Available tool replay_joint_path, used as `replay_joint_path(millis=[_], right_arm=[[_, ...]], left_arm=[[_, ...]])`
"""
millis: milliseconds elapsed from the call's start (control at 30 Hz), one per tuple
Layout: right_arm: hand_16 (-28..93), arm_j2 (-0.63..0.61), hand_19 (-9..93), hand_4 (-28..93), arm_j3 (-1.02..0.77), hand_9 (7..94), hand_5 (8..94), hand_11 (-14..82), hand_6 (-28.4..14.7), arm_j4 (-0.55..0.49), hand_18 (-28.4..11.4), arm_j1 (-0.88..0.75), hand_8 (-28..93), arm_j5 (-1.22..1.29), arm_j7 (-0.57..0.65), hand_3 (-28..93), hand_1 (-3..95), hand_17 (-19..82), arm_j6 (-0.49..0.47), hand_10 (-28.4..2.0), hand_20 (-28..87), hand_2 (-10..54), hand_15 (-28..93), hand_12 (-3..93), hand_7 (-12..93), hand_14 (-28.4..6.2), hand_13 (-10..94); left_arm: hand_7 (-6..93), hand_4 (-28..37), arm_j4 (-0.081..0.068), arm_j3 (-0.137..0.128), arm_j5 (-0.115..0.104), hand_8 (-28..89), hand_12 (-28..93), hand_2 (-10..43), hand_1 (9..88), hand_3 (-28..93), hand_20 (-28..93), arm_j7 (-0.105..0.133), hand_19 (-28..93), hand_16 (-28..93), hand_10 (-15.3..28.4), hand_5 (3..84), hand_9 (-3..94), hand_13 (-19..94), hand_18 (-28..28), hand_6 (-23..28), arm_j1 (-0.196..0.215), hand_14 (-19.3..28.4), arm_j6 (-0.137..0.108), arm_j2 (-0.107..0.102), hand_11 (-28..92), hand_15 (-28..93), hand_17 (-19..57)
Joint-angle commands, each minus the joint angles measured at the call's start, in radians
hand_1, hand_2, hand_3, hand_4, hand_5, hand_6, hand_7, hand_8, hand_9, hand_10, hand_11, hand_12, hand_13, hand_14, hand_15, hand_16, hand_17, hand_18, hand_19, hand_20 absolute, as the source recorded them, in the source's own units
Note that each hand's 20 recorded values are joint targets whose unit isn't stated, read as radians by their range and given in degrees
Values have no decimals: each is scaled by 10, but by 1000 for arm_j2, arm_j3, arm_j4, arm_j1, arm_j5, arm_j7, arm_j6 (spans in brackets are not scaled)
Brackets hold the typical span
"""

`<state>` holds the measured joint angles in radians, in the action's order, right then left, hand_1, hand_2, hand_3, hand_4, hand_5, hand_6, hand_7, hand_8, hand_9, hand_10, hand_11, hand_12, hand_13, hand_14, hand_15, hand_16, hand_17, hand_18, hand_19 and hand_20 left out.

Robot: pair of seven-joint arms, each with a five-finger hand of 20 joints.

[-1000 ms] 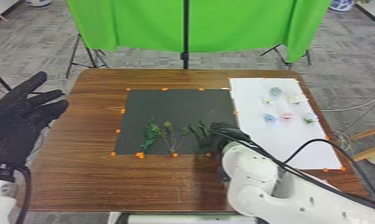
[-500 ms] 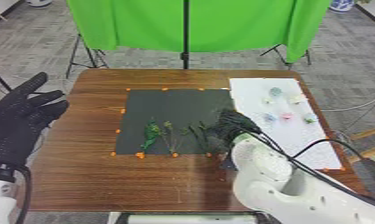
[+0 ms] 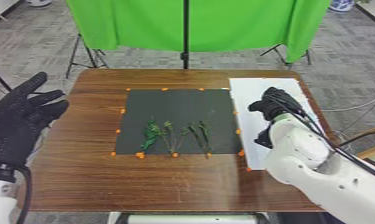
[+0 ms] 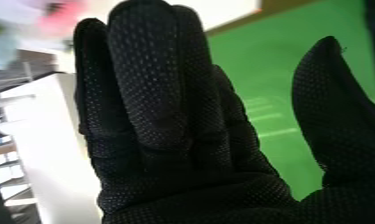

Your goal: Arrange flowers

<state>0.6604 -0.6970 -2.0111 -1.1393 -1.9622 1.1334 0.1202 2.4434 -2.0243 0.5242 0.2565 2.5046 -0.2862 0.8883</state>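
- The robot's right hand (image 3: 277, 104) is over at two o'clock from the table's middle, above the white sheet; fingers straight and close together, thumb standing well apart, clamped on nothing I can see.
- Its left hand (image 3: 22, 117) hangs at nine o'clock, past the table edge, fingers apart.
- The brown table (image 3: 77, 175) sits before the robot, with a green curtain (image 3: 139, 25) beyond at twelve o'clock.
- On it lie a dark mat (image 3: 175, 107) and, at three o'clock from that, the white sheet (image 3: 250, 87).
- Green stems lie on the mat's six o'clock side: a leafy one (image 3: 151, 134) towards seven, twiggy sprigs (image 3: 171, 137) beside it, slim stalks (image 3: 202, 135) towards five.
- A blurred pink bloom (image 4: 61, 16) and a pale blue one (image 4: 0, 46) are near the right hand's fingers in the wrist view.
- Little orange tabs (image 3: 140, 155) dot the mat's edges.
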Motion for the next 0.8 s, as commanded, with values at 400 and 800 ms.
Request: replay_joint_path(millis=[400, 800], right_arm=[[144, -10, 899, -221, 178, 753, 507, 210, -43, 209, -227, 143, -101, 57, 63, 724, 329, 484, -41, -188, -230, -32, 527, 146, 111, -111, 810], [193, -10, 897, -282, 293, 923, 801, 119, -2, 269, -159, 175, 38, -33, 68, 697, 558, 514, 54, -83, -224, -95, 441, 282, 250, -46, 889]], left_arm=[[168, -223, -16, 50, -1, -104, 127, 69, 233, 789, 270, -1, 597, -115, 211, 328, 337, 260, 263, 78, -34, 284, 7, -6, 311, 618, -63], [168, -223, -17, 52, -1, -104, 126, 69, 233, 788, 270, 7, 597, -115, 211, 328, 338, 261, 263, 78, -32, 284, 12, -5, 312, 617, -63]])
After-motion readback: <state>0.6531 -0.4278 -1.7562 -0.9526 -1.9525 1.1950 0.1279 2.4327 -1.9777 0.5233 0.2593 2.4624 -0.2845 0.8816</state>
